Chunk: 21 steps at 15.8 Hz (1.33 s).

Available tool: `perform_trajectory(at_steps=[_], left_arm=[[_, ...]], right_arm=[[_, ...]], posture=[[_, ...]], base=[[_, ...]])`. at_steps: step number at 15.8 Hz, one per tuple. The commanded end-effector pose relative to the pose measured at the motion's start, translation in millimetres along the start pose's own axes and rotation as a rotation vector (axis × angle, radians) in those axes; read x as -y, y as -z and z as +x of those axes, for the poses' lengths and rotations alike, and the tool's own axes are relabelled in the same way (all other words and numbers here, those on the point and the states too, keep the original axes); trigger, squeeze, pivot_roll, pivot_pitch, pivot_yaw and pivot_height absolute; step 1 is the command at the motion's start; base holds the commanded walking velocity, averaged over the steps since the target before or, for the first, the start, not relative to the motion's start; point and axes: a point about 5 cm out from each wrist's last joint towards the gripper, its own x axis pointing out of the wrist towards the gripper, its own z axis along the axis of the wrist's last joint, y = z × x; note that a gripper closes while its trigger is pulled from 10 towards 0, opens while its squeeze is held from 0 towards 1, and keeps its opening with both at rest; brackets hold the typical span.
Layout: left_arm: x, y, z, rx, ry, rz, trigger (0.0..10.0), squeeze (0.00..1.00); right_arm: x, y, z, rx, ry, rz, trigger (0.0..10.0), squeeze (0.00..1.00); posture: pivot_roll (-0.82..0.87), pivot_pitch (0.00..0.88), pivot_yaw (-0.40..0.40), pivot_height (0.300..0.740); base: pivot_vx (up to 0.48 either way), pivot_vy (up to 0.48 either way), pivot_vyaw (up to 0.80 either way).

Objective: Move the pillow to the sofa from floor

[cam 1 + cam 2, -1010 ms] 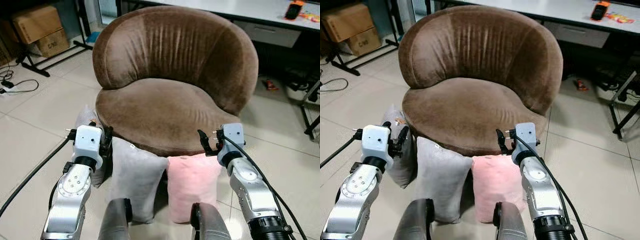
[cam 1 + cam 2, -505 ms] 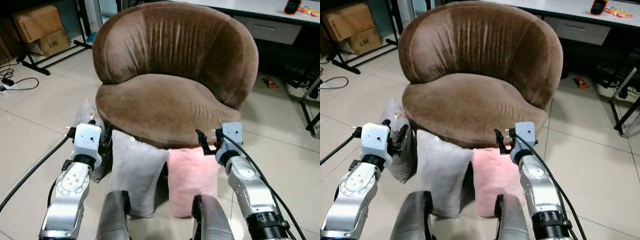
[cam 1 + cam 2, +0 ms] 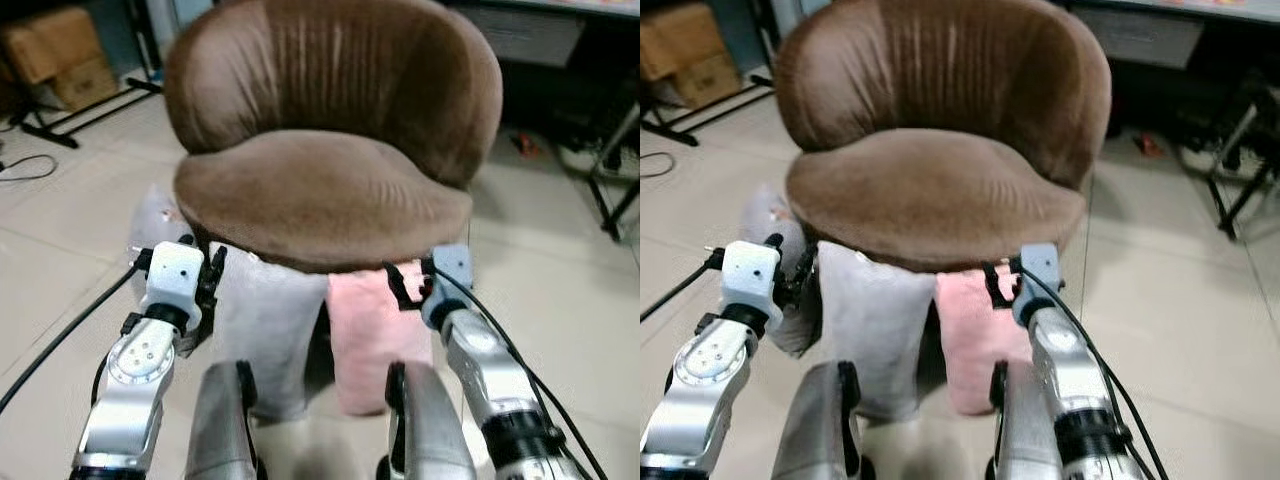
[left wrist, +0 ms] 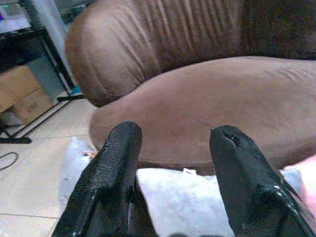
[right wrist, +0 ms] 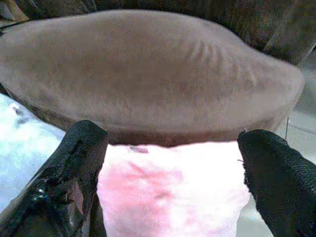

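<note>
Three pillows stand on the floor [image 3: 60, 260] against the front of the brown sofa [image 3: 330, 190]: pink pillow [image 3: 375, 335], grey pillow [image 3: 265, 320], a paler one [image 3: 150, 215] further left (partly hidden). Right gripper [image 5: 168, 182] hovers before the pink pillow, fingers spread wide, grasping nothing. Left gripper [image 4: 173, 182] near the grey pillow, likewise released.

A pink pillow [image 3: 375, 335] is stood upright on the floor, leaned against the front of the brown sofa [image 3: 320, 190], just ahead of the spread fingers of the right gripper [image 3: 405, 288]. Two grey pillows [image 3: 268, 325] are propped beside it, nearer the left gripper [image 3: 208, 285].
</note>
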Motion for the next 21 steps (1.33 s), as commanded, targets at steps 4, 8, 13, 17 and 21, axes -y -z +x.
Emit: perform_trajectory(at_steps=[4,8,13,17,21], left_arm=[[7.9,0,3.9,0.0,0.01,-0.049,10.0,0.0],[16.9,-1,5.9,0.007,0.034,-0.079,10.0,0.0],[16.5,-2,4.9,0.004,0.052,-0.029,10.0,0.0],[18.0,-7,-0.7,0.011,0.181,-0.025,10.0,0.0],[21.1,-9,-14.3,-0.026,0.343,-0.033,10.0,0.0]], right_arm=[[-0.9,-5,-6.8,0.044,0.038,0.019,10.0,0.0],[-1.9,-3,-12.0,0.051,0.045,0.007,10.0,0.0],[2.6,-4,-5.9,0.036,0.099,0.015,10.0,0.0],[13.6,-10,10.2,0.009,0.201,0.027,10.0,1.0],[18.5,-6,28.3,-0.085,0.168,0.011,10.0,1.0]], posture=[[-0.1,0.0,0.016,0.456],[-0.13,0.0,0.032,0.456],[-0.11,0.0,0.024,0.456],[-0.06,0.0,0.011,0.456],[-0.03,0.0,0.005,0.456]], base=[[0.0,0.0,0.0],[0.247,0.0,0.74],[0.196,0.0,0.3],[0.0,0.0,0.0],[0.0,0.0,0.0]])
